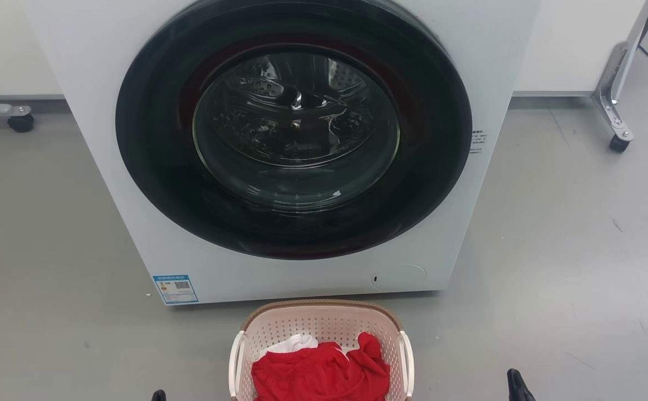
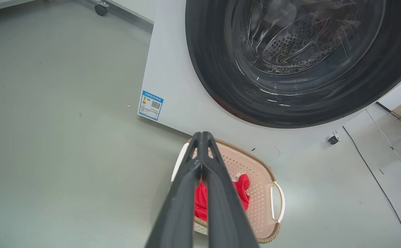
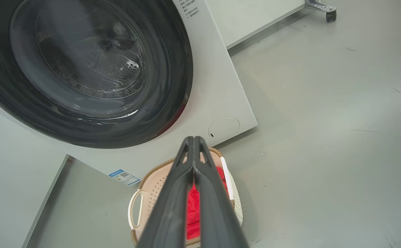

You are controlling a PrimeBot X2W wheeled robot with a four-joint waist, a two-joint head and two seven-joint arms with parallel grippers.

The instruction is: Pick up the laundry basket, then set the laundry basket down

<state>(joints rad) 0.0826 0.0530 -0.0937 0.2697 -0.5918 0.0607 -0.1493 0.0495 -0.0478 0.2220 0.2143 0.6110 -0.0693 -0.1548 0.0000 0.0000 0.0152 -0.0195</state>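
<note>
My left hand (image 2: 203,135) is closed, its two dark fingers pressed together at the tips with nothing between them. My right hand (image 3: 194,138) is the same: fingers shut against each other, gripping nothing. In the head view only the tips of both hands show at the bottom edge, the left one off to the basket's left and the right one farther off to its right. Neither is touching it.

Between my hands the laundry basket (image 1: 329,323) stands upright on the grey floor (image 1: 552,250). Its brown woven-look rim faces the machine and its two white handles (image 1: 236,362) are on the sides nearest my hands. Inside lies a crumpled red garment (image 1: 318,373), with a bit of white cloth (image 1: 293,343) showing behind it toward the far wall of the basket.

Just beyond the basket is the white washer (image 1: 302,278). Its big round dark door (image 1: 296,128) is closed, and the perforated metal drum is visible through the glass. A blue label (image 1: 175,288) sits at the washer's lower left corner, and a round cover (image 1: 399,275) at the lower right, close above the basket's rim. Farther back, metal legs on black casters (image 1: 618,143) stand on the floor at either side, by the pale wall.
</note>
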